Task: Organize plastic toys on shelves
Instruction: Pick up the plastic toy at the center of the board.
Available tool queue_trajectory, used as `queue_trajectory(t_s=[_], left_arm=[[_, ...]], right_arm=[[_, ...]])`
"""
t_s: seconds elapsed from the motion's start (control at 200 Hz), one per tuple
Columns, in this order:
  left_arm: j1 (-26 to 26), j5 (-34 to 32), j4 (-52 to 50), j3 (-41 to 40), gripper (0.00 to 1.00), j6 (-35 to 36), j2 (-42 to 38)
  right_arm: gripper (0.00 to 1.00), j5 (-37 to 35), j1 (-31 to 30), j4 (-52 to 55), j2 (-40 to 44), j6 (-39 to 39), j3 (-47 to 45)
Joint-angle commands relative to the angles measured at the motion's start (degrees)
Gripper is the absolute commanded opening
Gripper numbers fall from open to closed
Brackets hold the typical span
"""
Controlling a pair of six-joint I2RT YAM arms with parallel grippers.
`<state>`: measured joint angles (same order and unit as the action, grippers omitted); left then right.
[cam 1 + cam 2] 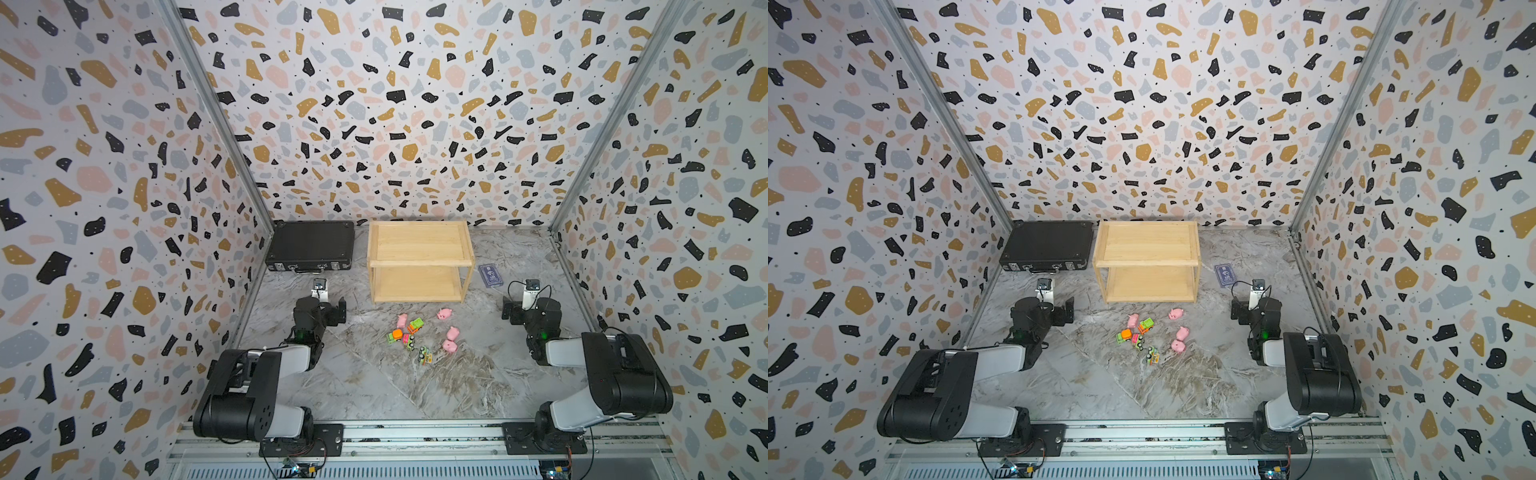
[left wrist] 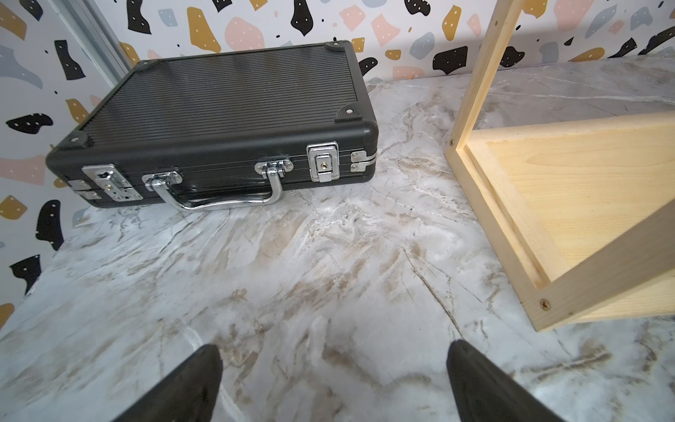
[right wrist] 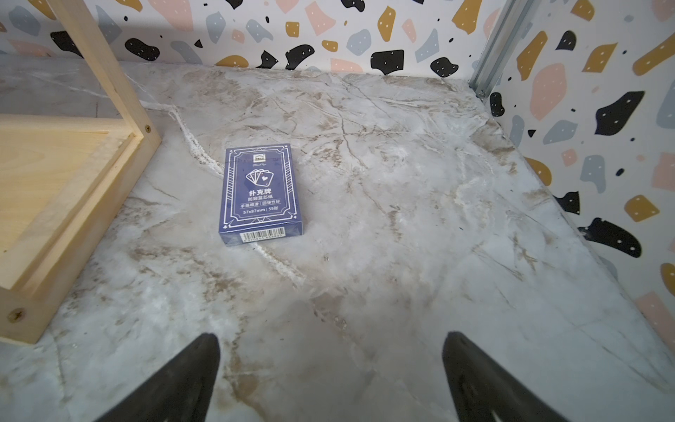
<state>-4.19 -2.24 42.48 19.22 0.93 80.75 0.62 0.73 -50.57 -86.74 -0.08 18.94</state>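
Several pink pigs (image 1: 449, 345) (image 1: 1178, 345) and several tiny vehicles, among them a green and orange one (image 1: 415, 325) (image 1: 1145, 325), lie clustered on the marble table in both top views, in front of the shelves. The light wooden two-tier shelves (image 1: 419, 259) (image 1: 1148, 259) stand at the back middle with both tiers bare. Near their corners, my left gripper (image 2: 334, 350) and right gripper (image 3: 332, 341) hang open over bare table. The left arm (image 1: 309, 322) is left of the toys and the right arm (image 1: 540, 320) is right of them. Neither wrist view shows a toy.
A black hard case (image 1: 309, 249) (image 2: 219, 120) lies at the back left beside the shelves. A blue card box (image 1: 490, 275) (image 3: 261, 193) lies right of the shelves. Patterned walls close in the table on three sides.
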Motion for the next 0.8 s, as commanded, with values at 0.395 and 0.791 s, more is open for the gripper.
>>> queue_trajectory(t_s=[0.395,0.791], left_arm=[[0.1,-9.8,-22.0,5.2,0.99,-9.2,-19.3],[-7.5,-5.5,-41.2,5.3,1.0,-31.0,-33.7]], right_arm=[[1.0,-8.6,-0.3,28.3,13.0,8.1,9.7],[1.0,12.3,-0.3,46.4,15.6,17.8,17.5]])
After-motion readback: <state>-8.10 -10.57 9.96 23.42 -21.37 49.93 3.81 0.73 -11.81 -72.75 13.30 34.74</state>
